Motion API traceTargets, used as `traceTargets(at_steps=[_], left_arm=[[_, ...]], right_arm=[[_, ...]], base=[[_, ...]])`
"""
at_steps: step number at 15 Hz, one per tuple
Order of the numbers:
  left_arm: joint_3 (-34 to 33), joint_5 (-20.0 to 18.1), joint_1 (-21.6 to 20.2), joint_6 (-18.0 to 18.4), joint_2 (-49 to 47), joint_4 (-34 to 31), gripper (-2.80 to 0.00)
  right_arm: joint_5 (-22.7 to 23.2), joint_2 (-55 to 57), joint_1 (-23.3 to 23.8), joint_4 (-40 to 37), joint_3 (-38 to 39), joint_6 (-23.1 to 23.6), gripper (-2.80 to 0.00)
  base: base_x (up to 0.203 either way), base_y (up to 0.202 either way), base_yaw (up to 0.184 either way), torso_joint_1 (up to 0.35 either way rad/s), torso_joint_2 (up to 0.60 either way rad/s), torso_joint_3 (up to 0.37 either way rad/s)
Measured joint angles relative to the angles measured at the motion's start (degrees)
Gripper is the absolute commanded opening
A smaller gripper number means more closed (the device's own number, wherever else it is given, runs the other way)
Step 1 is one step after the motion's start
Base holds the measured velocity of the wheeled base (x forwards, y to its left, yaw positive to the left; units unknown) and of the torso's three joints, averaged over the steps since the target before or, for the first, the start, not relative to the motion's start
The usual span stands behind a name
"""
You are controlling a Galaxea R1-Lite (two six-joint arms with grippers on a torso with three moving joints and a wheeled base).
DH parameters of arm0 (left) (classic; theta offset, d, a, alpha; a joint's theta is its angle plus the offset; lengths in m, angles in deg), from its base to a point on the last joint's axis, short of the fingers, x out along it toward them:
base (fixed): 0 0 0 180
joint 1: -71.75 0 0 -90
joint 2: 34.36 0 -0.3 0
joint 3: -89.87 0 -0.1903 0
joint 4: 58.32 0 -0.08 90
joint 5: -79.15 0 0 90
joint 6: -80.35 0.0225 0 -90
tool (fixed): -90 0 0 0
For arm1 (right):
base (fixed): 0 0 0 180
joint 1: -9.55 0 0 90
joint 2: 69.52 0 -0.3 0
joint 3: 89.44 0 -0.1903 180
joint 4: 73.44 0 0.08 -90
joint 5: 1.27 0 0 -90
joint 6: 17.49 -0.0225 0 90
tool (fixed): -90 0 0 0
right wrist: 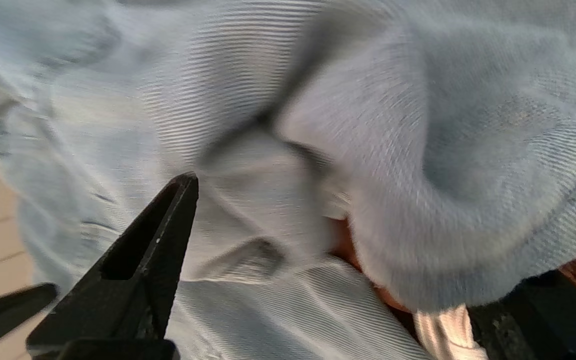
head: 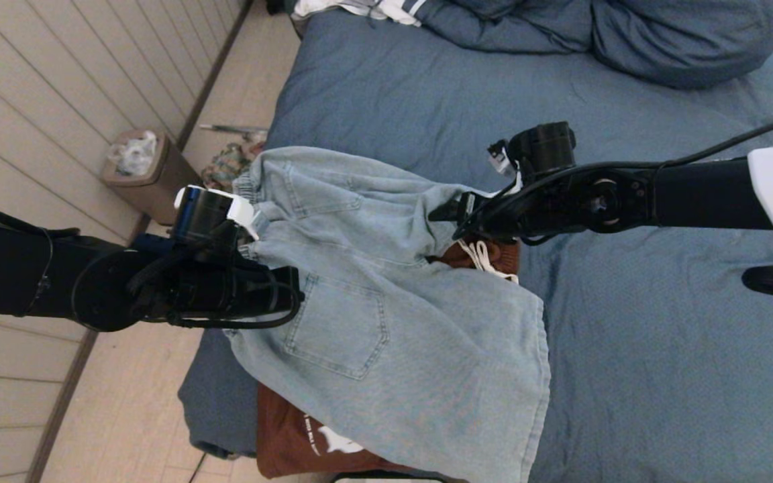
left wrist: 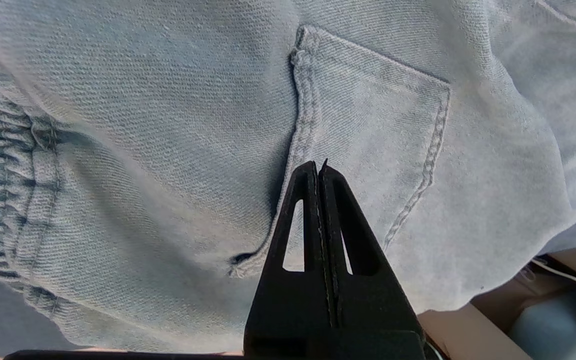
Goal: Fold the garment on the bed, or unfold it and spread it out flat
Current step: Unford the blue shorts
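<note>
Light-blue denim shorts (head: 393,335) lie rumpled near the left edge of the bed (head: 661,335), on top of a brown garment (head: 292,436) with white drawstrings (head: 484,255). My left gripper (head: 292,292) hovers by the waistband side; in the left wrist view its gripper (left wrist: 319,167) is shut with nothing in it, just over a back pocket (left wrist: 368,130). My right gripper (head: 441,215) reaches in from the right. In the right wrist view the gripper (right wrist: 348,235) is open wide, with bunched denim (right wrist: 418,150) lying between the fingers (right wrist: 168,225).
A heaped blue duvet (head: 628,33) and pale striped clothing (head: 359,8) lie at the far end of the bed. A bin (head: 141,171) with a plastic liner stands on the wooden floor beside the bed's left edge, with small clutter (head: 229,164) near it.
</note>
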Motion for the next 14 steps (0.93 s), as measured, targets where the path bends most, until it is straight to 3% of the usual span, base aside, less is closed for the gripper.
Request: traceTargets(at_steps=[7, 12, 14], left_arm=[[0.0, 0.0, 0.8, 0.0, -0.2, 0.1, -2.8], [-0.7, 0.0, 1.0, 0.0, 0.4, 0.0, -2.8], [-1.5, 0.0, 1.0, 0.1, 1.3, 0.0, -2.8]], right_arm=[[2.6, -0.4, -3.9, 0.4, -2.4, -3.5, 0.0], [15.7, -1.4, -1.6, -0.1, -1.9, -15.0, 0.0], [18.3, -2.0, -1.0, -0.2, -3.4, -18.7, 0.0]], base=[[0.0, 0.0, 0.0, 0.0, 0.0, 0.0], [0.0, 0.0, 0.0, 0.0, 0.0, 0.0], [0.0, 0.0, 0.0, 0.0, 0.0, 0.0]])
